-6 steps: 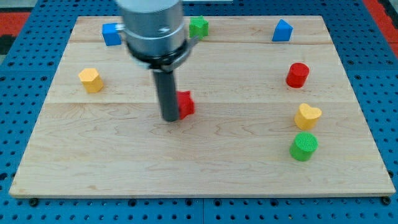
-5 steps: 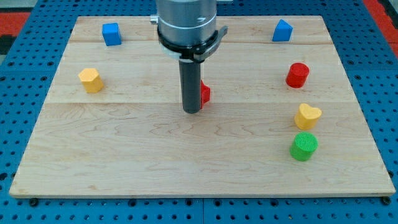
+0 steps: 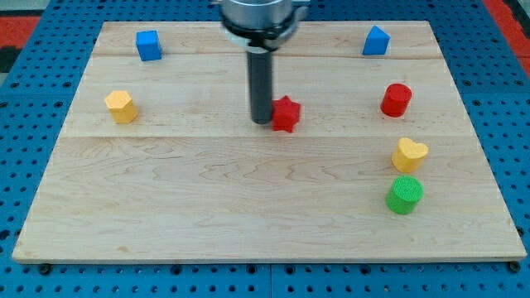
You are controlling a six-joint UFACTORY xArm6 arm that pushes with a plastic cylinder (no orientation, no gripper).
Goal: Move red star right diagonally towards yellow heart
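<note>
While the dark rod is standing upright near the middle of the pale wooden tabletop (image 3: 166,207), my tip (image 3: 262,121) is touching the red star (image 3: 286,113) from its 9 o'clock side. This arm is carrying no jaws, only the smooth rod under a grey metal collar. The red star is lying a little above the centre, and the yellow heart (image 3: 409,155) is sitting well apart at its 4 o'clock. A green ribbed cylinder (image 3: 405,194) is sitting just below the heart, and a red cylinder (image 3: 396,99) is resting above it. At 10 o'clock a blue cube (image 3: 148,45) is lying, at 2 o'clock a blue block (image 3: 375,40), and at 9 o'clock a yellow block (image 3: 121,106). No writing is showing.
</note>
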